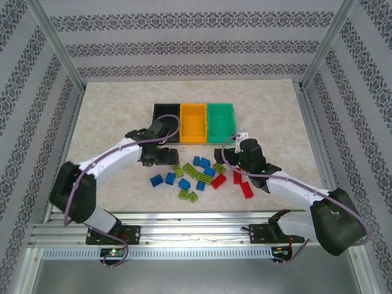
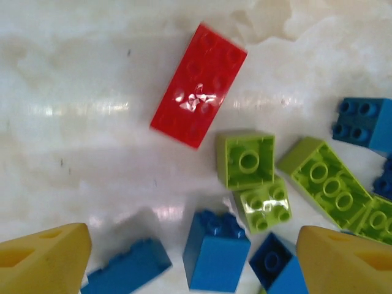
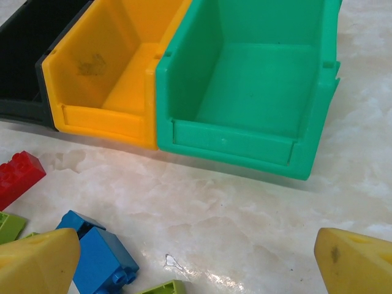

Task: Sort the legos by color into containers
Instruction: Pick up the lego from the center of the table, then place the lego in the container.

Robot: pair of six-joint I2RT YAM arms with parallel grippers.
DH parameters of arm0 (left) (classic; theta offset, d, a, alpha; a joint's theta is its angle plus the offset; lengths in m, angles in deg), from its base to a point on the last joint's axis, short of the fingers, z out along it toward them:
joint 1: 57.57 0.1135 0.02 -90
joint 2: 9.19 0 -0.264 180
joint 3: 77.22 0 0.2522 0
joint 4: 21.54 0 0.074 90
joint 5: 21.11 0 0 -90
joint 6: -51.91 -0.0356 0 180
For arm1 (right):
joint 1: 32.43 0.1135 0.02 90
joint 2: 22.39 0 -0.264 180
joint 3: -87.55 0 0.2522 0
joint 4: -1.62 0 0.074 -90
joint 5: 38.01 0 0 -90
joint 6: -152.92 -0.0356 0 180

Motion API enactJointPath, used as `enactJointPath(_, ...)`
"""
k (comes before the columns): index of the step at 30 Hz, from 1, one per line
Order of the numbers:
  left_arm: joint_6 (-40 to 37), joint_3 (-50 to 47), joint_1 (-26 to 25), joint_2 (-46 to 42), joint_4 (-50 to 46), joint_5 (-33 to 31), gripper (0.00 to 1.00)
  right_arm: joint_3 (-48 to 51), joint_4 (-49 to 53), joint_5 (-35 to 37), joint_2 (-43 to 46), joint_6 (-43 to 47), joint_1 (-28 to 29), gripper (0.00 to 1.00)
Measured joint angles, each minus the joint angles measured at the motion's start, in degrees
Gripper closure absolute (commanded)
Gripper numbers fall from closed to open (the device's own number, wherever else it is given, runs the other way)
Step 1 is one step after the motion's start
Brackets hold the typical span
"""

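Pale marbled bench [image 1: 110,122] inside patterned walls [image 1: 184,55], and along its far side three bins in a touching row: black bin [image 1: 166,111], orange-yellow bin [image 1: 193,125], green bin [image 1: 221,122], the last two plainly bare inside. Nearer the arms, legos [image 1: 197,174] loose in a scatter between the two grippers, none sorted yet. Over to the left gripper [image 2: 193,262]: hangs low above the left edge of that scatter, jaws wide, nothing held. Straight beneath it, a red brick, oblong from above with a clear long axis, so probably fit for a pinch across the narrow way. Crowded, though: a blue brick [image 2: 125,266] just beside one fingertip, a darker blue brick [image 2: 274,262] by the other. Beyond them the red brick [image 2: 199,86], lying diagonal, under the jaws. Right gripper [image 3: 196,264] likewise wide and empty, faces the green bin, farther from that red brick. Left arm's pick, by the look of it.
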Motion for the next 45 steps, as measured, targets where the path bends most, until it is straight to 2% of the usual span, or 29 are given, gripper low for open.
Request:
enactJointPath(4,-4.61,6.75,-0.09,8.00,-2.47,-2.86,0.21,-0.07,0.02,0.02,-0.09,-0.02,0.00,0.02)
enactJointPath(7,-7.30,9.11,-0.09,11.45,-3.17,-4.11,0.22,-0.09,0.02,0.20,-0.31,0.00,0.00,0.02)
enactJointPath(9,-8.68,10.71,-0.09,13.60,-3.67,-4.46,0.26,-0.13,0.02,0.24,-0.66,0.00,0.00,0.02)
enactJointPath(16,-11.69,14.21,-0.09,20.00,-4.00,-4.81,0.27,-0.83,0.02,0.31,-1.53,0.00,0.00,0.02)
enactJointPath(23,-13.49,14.45,-0.09,22.97,-3.87,-5.20,0.47,-0.83,0.02,0.35,-1.57,0.00,0.00,0.02)
enactJointPath(29,-13.92,14.12,-0.22,22.86,-3.74,-6.36,0.65,-0.83,0.02,0.37,-1.60,0.00,0.00,0.02)
enactJointPath(34,-13.70,12.55,-0.24,18.23,-3.61,-6.27,0.78,-0.98,0.02,0.37,-1.68,-0.02,0.00,0.02)
enactJointPath(40,-13.16,14.08,0.02,10.69,-3.13,-5.97,0.83,-1.05,0.02,0.37,-1.68,-0.02,0.00,0.02)
enactJointPath(45,-12.02,18.23,2.10,9.35,-2.58,-4.55,0.81,-1.07,0.04,0.37,-1.68,-0.02,0.00,0.02)
